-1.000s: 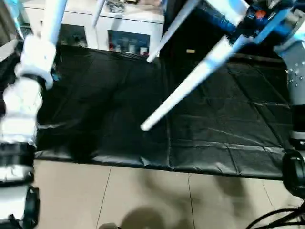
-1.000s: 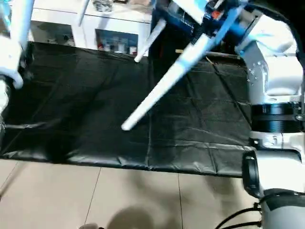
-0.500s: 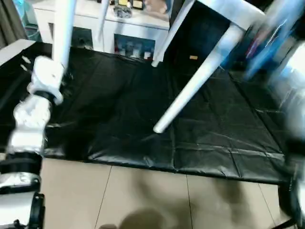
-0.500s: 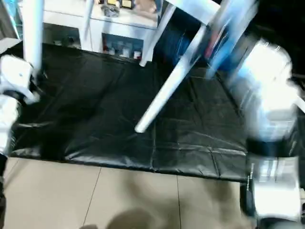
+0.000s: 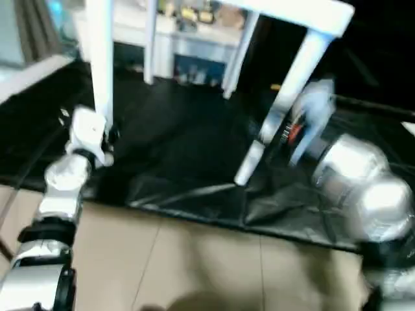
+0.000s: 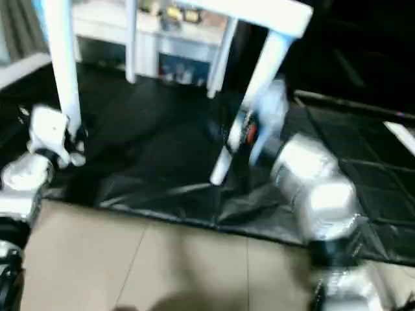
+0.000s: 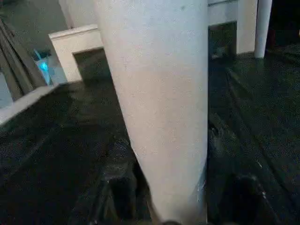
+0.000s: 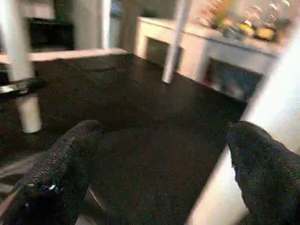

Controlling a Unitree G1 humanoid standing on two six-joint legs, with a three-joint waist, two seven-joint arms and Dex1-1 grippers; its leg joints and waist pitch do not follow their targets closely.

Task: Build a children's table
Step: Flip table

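White table leg (image 7: 161, 108) fills centre, upright, clamped between black jaws of left gripper (image 7: 176, 197). Black sheet (image 7: 56, 154) covers floor beneath. Second leg (image 7: 261, 26) far off, beside white cabinet (image 7: 77, 47).

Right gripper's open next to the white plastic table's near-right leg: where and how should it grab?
Probably low on the near-right tapered leg, from the robot's side: it is round and slanted, so square the open right gripper across the tube, above the thinner free foot.
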